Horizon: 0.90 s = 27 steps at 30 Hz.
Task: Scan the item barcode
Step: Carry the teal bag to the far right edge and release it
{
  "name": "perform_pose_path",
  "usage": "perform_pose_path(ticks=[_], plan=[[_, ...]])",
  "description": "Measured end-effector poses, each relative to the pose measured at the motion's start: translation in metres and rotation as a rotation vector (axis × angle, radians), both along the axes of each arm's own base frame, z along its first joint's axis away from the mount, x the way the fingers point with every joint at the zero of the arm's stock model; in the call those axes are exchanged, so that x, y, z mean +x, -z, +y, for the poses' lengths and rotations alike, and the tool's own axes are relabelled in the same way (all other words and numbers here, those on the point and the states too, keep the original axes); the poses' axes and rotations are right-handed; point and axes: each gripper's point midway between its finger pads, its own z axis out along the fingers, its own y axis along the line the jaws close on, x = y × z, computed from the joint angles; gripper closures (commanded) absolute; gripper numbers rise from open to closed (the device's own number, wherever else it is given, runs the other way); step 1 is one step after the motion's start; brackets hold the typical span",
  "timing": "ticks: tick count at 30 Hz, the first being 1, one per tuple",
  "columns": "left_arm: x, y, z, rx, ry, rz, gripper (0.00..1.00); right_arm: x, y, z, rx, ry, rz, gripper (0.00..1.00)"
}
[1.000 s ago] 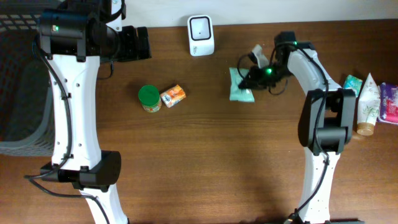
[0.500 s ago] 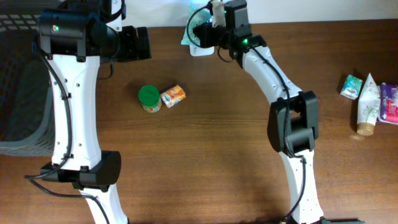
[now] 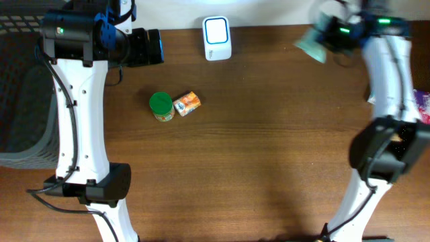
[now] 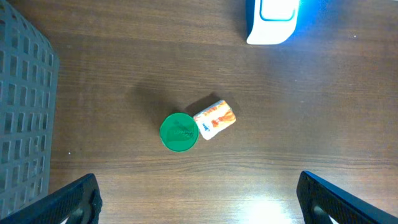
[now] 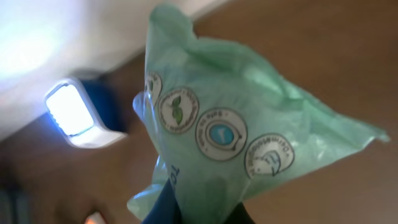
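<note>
Shows a brown wooden surface [image 3: 269, 148] from above, with two white arms reaching in from the near edge.

At the far right, near the back edge and raised off the surface: the right end effector [image 5: 198, 210], pinched tight on a crinkled green packet [image 5: 236, 124]. Both blurred in the overhead view. From the right wrist, packet upright above the dark fingers and gripped at its lower end. Printed with a row of round white badges, lettering too soft to read.

Behind the packet and to its left, a white barcode scanner [image 3: 217, 38] with a glowing blue-white window. Stands at the back edge of the surface, well apart from the packet.

On the left side, hovering high near the back: the left end effector [image 4: 198, 186], spread wide and holding nothing. Only its black fingertips [image 4: 78, 199] visible, in the bottom corners of the left wrist view.

Directly below it, an upright jar with a green lid [image 4: 179, 131]. Touching the jar on the right, a small orange and white carton [image 4: 214, 119] lying on its side.

Along the left edge, a grey slatted basket [image 3: 20, 101]. At the far right edge, a purple pack [image 3: 423, 107], cropped by the frame and too small to name.
</note>
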Motion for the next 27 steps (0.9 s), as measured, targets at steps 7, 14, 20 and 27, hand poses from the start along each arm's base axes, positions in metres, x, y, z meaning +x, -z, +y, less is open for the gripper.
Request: perform_pose_path(ticks=[7, 14, 20, 27], plan=[[0.0, 0.0, 0.0, 0.0, 0.0, 0.0, 0.01, -0.12, 0.082, -0.151, -0.151, 0.111, 0.392, 0.91], [0.0, 0.0, 0.0, 0.0, 0.0, 0.0, 0.01, -0.159, 0.146, -0.181, -0.277, 0.162, 0.559, 0.69], [0.0, 0.0, 0.0, 0.0, 0.0, 0.001, 0.01, -0.142, 0.041, -0.183, -0.318, 0.254, 0.492, 0.2], [0.0, 0.0, 0.0, 0.0, 0.0, 0.0, 0.01, -0.074, -0.022, 0.095, 0.067, -0.421, 0.16, 0.02]])
